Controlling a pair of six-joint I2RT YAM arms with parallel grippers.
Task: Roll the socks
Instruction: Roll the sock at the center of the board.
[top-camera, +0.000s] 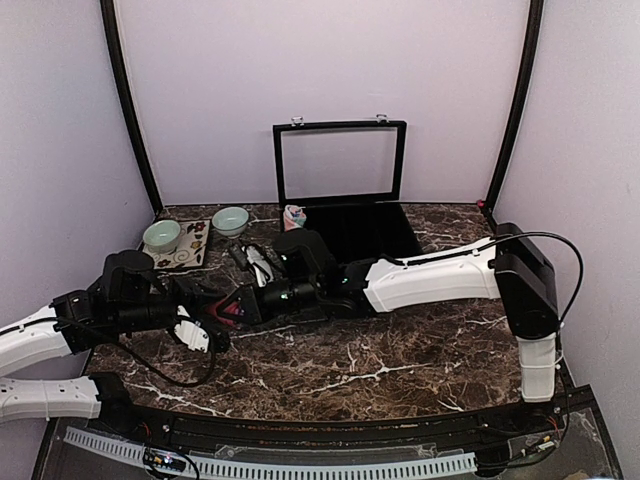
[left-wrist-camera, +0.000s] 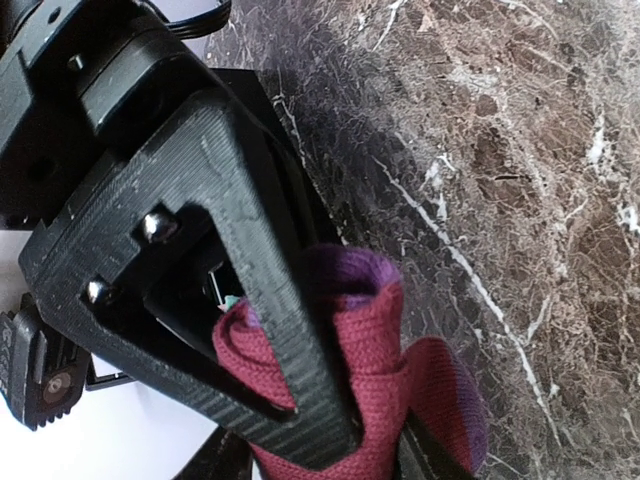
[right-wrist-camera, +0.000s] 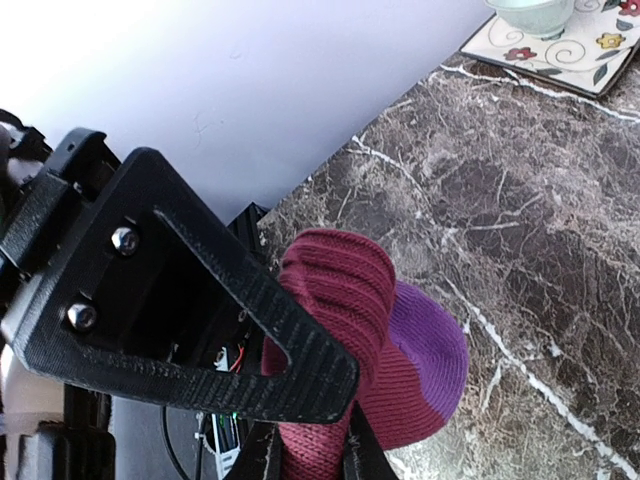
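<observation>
On the dark marble table (top-camera: 400, 350), which fills only part of the top view, I see at the back a black case (top-camera: 372, 232) with its framed lid (top-camera: 340, 160) standing upright. Both arms point to the left-middle part of the table. The right arm (top-camera: 430, 278) lies across from the right side and the left arm (top-camera: 120, 300) comes from the left edge, so their grippers are tip to tip. Behind this point, at the back left, lies a flowered plate (top-camera: 192, 250). One pale green bowl (top-camera: 161, 236) is at its left end and a second bowl (top-camera: 230, 220) is at its right. Close to the left corner of the case sits a pink and mint sock (top-camera: 294, 215), bunched up and too small for me to read more.

The maroon sock (top-camera: 228, 310) is between the two grippers, well in front of the plate. The right gripper (right-wrist-camera: 310, 455) is narrow, and its fingertips pinch the maroon fabric. The folded body and the purple toe (right-wrist-camera: 430, 360) bulge out beyond the finger. The left gripper (left-wrist-camera: 375, 450) has its fingers somewhat apart. One finger (left-wrist-camera: 280, 340) lies across a fold of the sock and fabric fills the gap, but I cannot tell if the fingers press on it.
</observation>
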